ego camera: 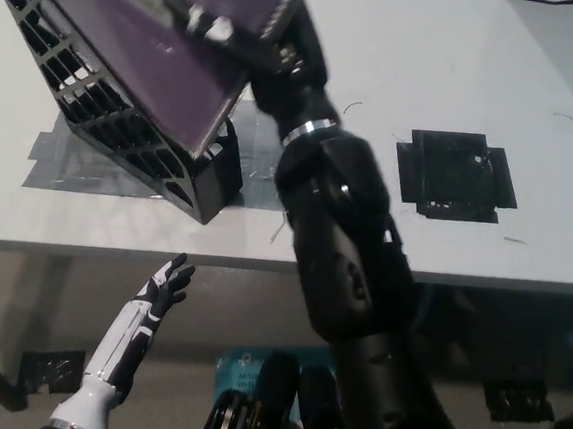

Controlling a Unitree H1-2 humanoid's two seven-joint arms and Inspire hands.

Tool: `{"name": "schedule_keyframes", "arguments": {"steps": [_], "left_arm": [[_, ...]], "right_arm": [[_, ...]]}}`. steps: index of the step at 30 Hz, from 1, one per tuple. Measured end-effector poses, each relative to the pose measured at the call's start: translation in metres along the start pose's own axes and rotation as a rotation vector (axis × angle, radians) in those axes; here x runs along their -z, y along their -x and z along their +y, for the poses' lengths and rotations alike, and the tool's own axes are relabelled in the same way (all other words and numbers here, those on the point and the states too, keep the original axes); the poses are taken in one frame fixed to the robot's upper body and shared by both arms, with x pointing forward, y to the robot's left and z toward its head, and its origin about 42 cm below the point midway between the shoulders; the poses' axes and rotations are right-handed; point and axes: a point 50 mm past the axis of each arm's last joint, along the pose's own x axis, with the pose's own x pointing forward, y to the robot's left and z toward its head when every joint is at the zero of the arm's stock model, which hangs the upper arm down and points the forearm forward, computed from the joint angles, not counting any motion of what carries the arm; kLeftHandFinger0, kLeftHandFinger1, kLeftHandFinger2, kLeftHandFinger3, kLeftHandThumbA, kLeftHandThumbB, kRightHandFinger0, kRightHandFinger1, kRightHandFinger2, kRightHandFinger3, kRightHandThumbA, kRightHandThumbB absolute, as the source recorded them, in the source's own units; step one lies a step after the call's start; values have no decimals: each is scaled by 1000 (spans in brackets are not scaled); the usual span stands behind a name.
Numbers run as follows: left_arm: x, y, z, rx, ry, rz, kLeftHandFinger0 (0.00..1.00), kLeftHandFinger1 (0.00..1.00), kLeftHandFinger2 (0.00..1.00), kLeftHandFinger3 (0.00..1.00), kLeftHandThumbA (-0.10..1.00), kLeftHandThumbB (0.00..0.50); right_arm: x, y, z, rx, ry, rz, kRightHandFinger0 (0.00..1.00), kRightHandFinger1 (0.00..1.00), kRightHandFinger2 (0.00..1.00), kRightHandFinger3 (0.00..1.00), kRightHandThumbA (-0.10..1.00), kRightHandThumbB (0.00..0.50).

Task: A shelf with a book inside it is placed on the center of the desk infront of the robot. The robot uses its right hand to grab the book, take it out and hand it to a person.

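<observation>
The purple book (152, 32) was gripped at its right edge by the closed black right hand (251, 41), raised above the black shelf (123, 135). The white left hand (154, 298) rested open below the desk (430, 66) edge.

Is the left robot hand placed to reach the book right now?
Probably not: the left robot hand hangs open below the desk edge, while the purple book is up over the shelf in the right robot hand.
</observation>
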Motion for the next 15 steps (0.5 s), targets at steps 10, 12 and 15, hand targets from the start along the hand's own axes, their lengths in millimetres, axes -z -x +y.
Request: {"name": "schedule_keyframes", "arguments": {"steps": [10,12,15], "left_arm": [[1,1,-1,1,0,5,1000,1000,1000,1000,1000,291],[2,2,-1,2,-1,7,1000,1000,1000,1000,1000,294],[2,3,-1,3,-2,9,1000,1000,1000,1000,1000,293]], "right_arm": [[-60,10,-31,128,-241,-141,0,0,0,0,1000,0],[-67,12,-40,160,-278,-154,0,0,0,0,1000,0],[-78,17,-56,209,-333,-173,0,0,0,0,1000,4]]}}
